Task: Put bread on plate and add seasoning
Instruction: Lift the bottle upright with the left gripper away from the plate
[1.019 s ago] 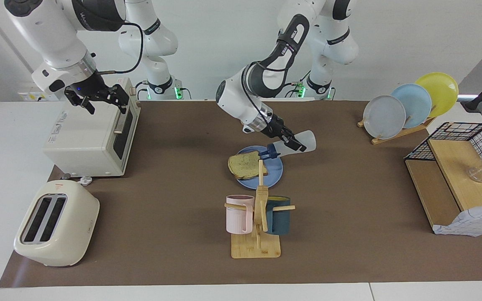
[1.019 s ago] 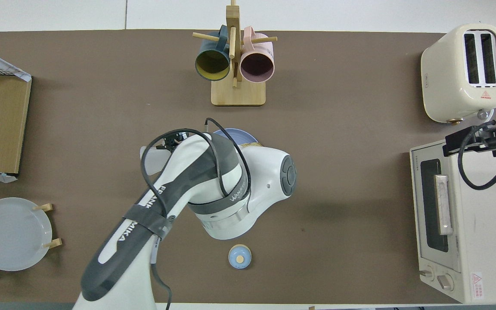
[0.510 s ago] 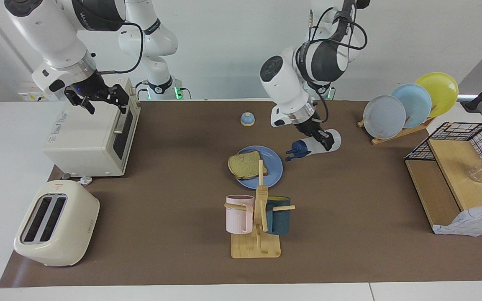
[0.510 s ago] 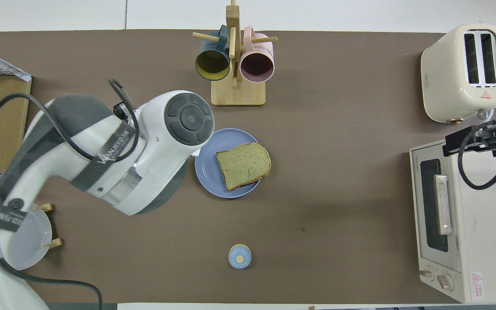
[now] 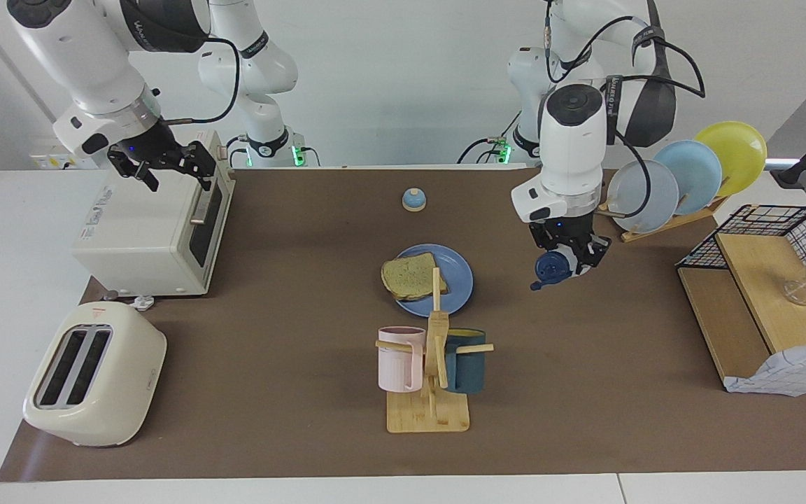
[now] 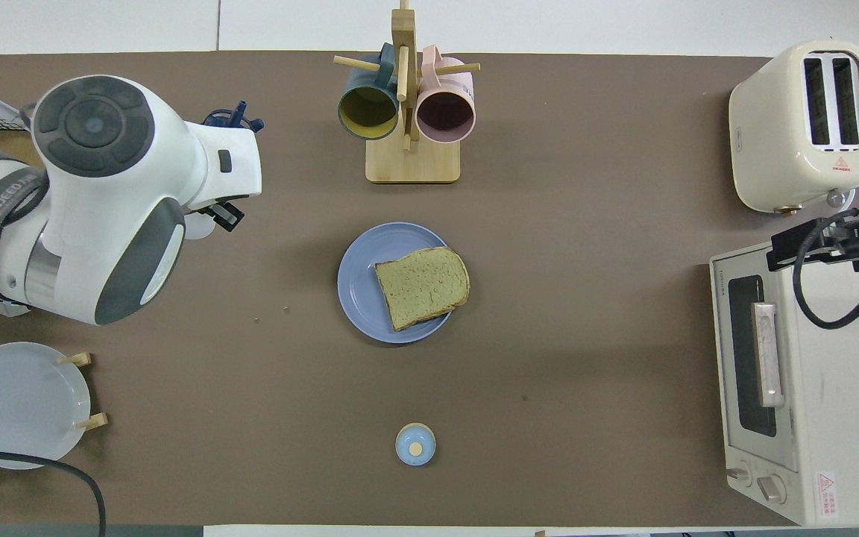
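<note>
The bread lies flat on the blue plate in the middle of the brown mat. My left gripper is shut on the seasoning, a white bottle lying on its side with its navy cap pointing away from the robots. It hangs over bare mat beside the plate, toward the left arm's end. From overhead the arm covers most of the seasoning; its cap sticks out. My right gripper waits open over the toaster oven, holding nothing.
A mug tree with a pink and a dark mug stands farther from the robots than the plate. A small blue bell sits nearer to them. A toaster, an upright plate rack and a wooden shelf line the ends.
My left arm has swung the seasoning from above the bread and plate out toward its own end of the table, and the cap has turned away from the robots. The right arm has not moved.
</note>
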Tool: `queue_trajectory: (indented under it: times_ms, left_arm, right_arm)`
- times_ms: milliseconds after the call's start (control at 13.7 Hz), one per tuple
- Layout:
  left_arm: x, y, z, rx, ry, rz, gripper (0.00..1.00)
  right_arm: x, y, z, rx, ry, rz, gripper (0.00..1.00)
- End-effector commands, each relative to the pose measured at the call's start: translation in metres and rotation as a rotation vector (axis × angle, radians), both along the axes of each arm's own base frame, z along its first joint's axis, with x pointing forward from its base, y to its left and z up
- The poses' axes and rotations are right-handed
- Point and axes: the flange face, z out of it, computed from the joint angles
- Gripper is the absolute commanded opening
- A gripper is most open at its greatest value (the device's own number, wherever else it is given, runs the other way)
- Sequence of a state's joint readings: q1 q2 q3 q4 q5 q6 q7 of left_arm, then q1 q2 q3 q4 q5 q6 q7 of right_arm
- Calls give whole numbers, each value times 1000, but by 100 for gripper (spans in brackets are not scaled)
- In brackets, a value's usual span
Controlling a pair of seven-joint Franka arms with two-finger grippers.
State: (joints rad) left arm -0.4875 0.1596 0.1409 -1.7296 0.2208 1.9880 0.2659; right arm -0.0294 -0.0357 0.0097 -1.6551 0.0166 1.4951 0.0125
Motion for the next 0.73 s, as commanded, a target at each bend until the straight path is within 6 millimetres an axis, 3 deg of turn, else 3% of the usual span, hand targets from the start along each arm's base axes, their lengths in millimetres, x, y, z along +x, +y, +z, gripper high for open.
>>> queue_trajectory:
  times_ms: [0,364,655]
  left_arm:
    - [-4,17,-13,-153,-107,139,0]
    - [-36,33,-60,-404,-362,349,0]
    - [-51,49,-83,-504,-459,401,0]
  right_arm:
    - [-1,-2,3,7,3,12,100]
    - [-1,-2,3,7,2,14,100]
    - [-1,-2,3,6,3,14,100]
